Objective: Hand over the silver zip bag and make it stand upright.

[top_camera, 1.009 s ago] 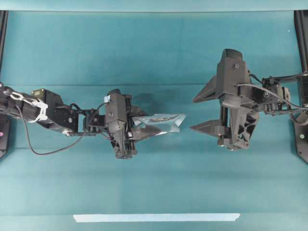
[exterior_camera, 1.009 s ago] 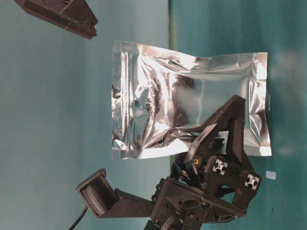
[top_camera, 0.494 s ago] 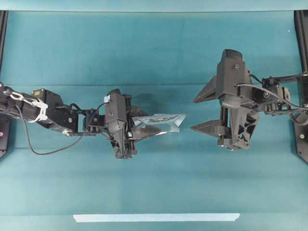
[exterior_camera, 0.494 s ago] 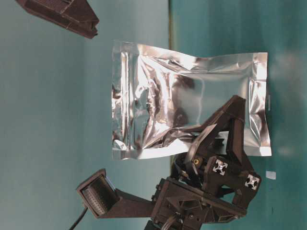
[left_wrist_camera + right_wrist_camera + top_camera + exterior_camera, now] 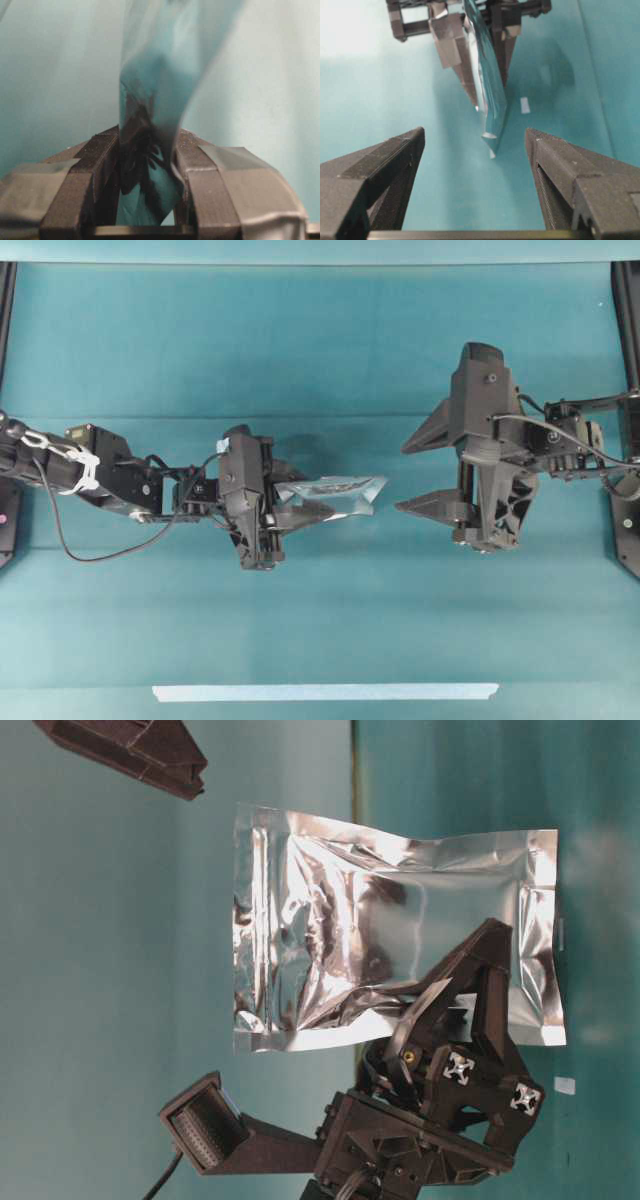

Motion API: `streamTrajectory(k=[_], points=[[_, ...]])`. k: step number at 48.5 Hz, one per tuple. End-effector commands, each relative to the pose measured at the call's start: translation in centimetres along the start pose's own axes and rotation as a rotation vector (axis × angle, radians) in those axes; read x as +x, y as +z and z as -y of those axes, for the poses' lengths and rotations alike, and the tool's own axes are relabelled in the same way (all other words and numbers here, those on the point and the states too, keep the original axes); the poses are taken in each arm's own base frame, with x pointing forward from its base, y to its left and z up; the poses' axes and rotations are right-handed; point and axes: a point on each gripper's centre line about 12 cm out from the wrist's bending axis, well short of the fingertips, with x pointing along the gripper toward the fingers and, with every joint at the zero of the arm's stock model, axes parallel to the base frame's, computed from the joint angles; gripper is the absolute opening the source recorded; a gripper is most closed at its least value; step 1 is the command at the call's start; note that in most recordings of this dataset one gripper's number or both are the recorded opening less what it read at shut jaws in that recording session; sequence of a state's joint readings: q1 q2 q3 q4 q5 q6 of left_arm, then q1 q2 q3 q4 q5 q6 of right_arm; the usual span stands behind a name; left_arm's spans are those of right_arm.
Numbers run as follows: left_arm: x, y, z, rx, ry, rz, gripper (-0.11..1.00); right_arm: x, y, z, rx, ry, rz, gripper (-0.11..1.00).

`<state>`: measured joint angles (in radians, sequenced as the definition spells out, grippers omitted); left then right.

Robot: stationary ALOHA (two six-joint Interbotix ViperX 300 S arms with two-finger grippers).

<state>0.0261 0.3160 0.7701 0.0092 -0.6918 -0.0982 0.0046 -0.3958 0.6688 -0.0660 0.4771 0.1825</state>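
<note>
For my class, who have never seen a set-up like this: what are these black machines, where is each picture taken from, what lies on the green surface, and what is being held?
These are two robot arms facing each other over a teal table, each ending in a two-fingered gripper. One picture looks straight down from above. One is taken from table level and appears turned on its side. The other two come from small cameras on the arms' wrists, looking out between the fingers.

The left gripper is shut on the silver zip bag, a crinkled foil pouch, holding it upright on the table by one edge and pointing it at the other arm. The right gripper is wide open, apart from the bag.

On the table lie a long pale tape strip and a small white tape scrap.
</note>
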Motion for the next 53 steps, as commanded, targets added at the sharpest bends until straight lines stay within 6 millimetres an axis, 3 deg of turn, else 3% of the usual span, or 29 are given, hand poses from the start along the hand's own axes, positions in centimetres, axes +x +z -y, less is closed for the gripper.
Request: streamTrajectory(k=[1, 53], points=[[0.0, 0.42, 0.23, 0.003, -0.006, 0.01, 0.28, -0.32, 0.12, -0.21, 0.005, 0.007, 0.007, 0.84], [-0.09, 0.24, 0.4, 0.003, -0.01, 0.005, 0.28, -0.31, -0.26, -0.07, 0.005, 0.004, 0.004, 0.84]])
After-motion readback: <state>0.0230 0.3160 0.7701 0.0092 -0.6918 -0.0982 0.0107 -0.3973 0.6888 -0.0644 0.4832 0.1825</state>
